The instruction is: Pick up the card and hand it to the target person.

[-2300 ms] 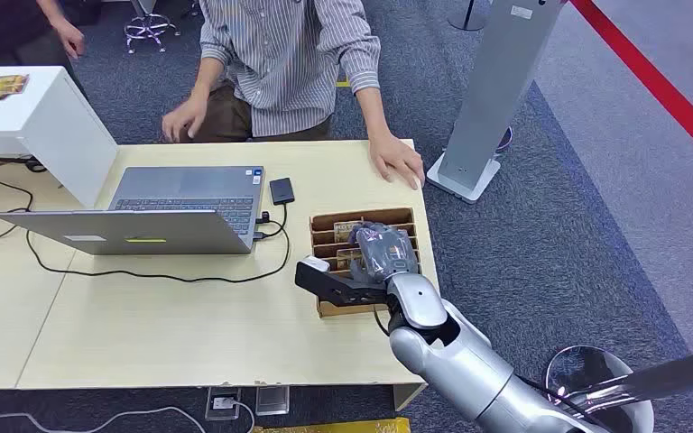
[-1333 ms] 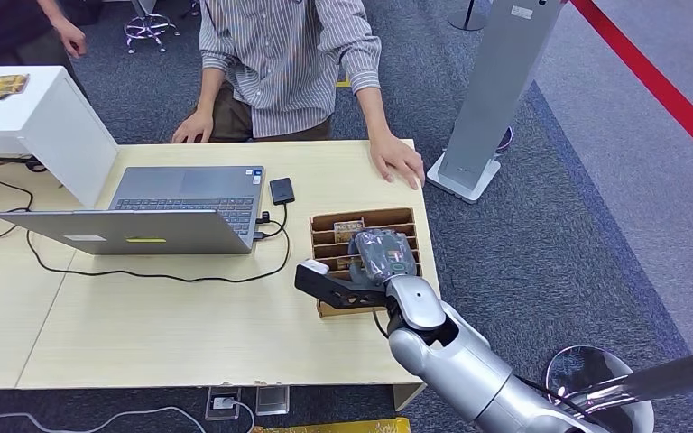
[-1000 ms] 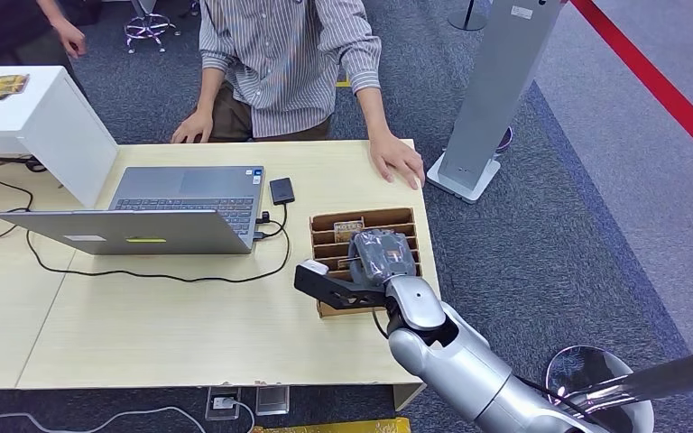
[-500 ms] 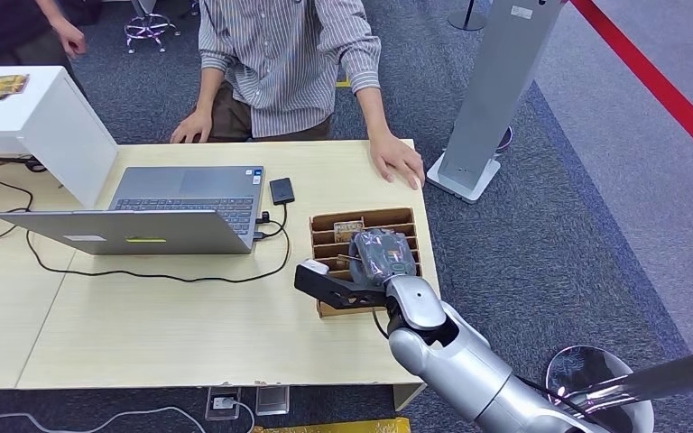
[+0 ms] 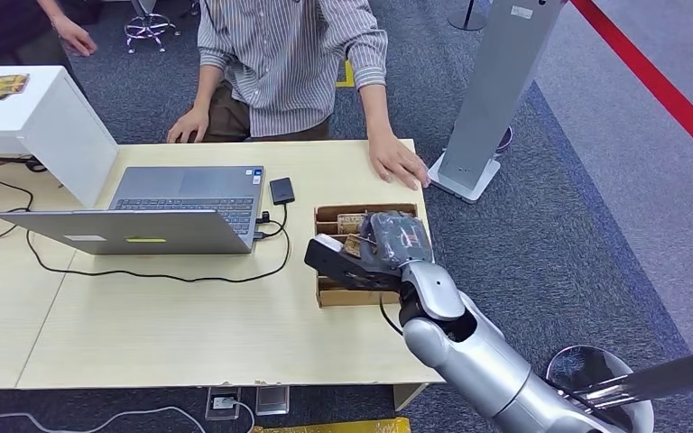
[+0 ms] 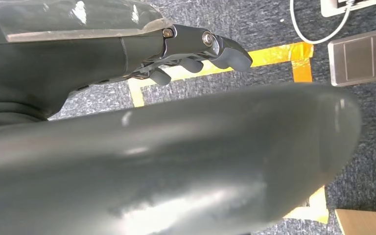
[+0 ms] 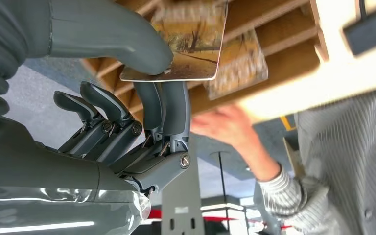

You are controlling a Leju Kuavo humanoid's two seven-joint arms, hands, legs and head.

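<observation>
Grey fingers (image 7: pixel 169 105) and thumb of the right hand (image 5: pixel 395 242) pinch a card (image 7: pixel 186 41) just over the cardboard slot box (image 5: pixel 327 293) on the table (image 5: pixel 189 325); another card (image 7: pixel 240 61) sits inside, and a person's hand (image 5: pixel 399 164) rests beyond.

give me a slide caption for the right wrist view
Right hand pinches a card between thumb and fingers above the slotted cardboard box, near the person's hand.

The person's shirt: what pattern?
Fine grey-and-white vertical stripes on the shirt; head view shows it best.
</observation>
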